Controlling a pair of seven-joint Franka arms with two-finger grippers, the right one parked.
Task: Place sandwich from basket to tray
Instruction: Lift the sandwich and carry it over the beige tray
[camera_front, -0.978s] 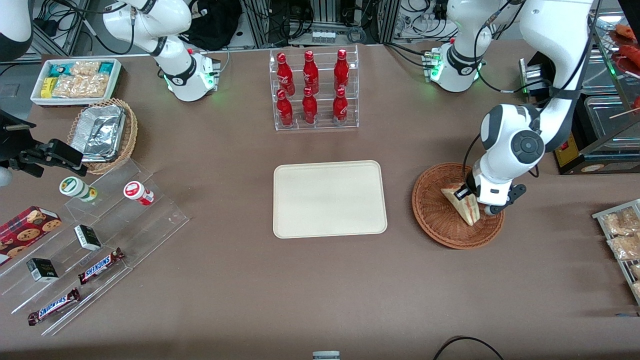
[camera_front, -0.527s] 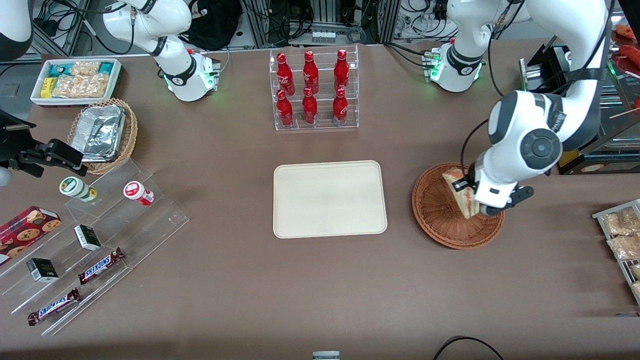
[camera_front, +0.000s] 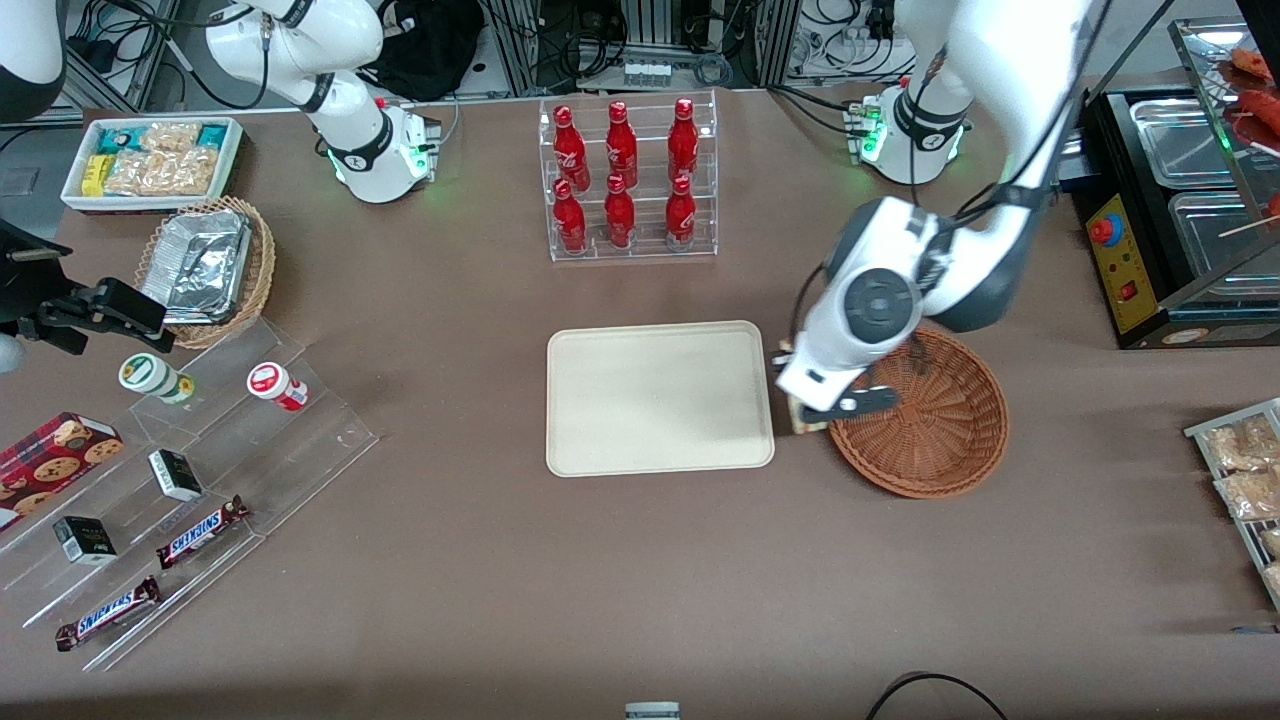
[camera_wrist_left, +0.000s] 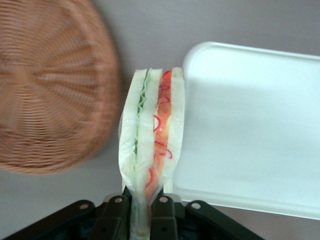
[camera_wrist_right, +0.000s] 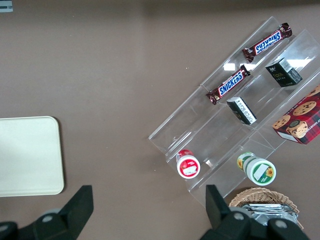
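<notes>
Tool (camera_wrist_left: 141, 212): clamped on the narrow end of the sandwich (camera_wrist_left: 152, 145), held in the air over the strip of counter (camera_front: 600, 560) between basket (camera_front: 930, 420) and tray (camera_front: 660, 400).
Sandwich: out of basket, edge-on, at tray's rim.
Tray: bare.
Basket: beside tray, toward working arm's end.

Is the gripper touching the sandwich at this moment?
Touching. The left wrist view shows the gripper shut on the sandwich's lower end, holding it between the basket and the tray.
</notes>
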